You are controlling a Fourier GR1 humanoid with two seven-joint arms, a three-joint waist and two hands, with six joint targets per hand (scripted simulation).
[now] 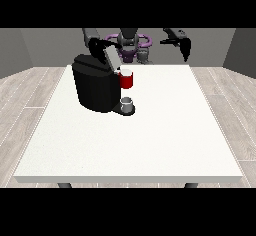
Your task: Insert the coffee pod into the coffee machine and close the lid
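Robot hand matters come last in depth, since both hands sit far back; nearest is the broad bare front of the white counter (150,150). Toward the counter's left side, about midway back, stands the black coffee machine (96,87). On its low base at the front right sits a small grey thing (127,103); I cannot tell whether it is the pod. Just above it is a red thing at the machine (127,79). The machine's lid (111,58) is raised, tilted up and back. At the lid's top, the robot hand at the view's left (98,43) is close against it; how its fingers lie I cannot tell. Beyond the counter's far right corner, the robot hand at the view's right (183,44) hangs in the air, holding nothing, fingers pointing downward and looking relaxed.
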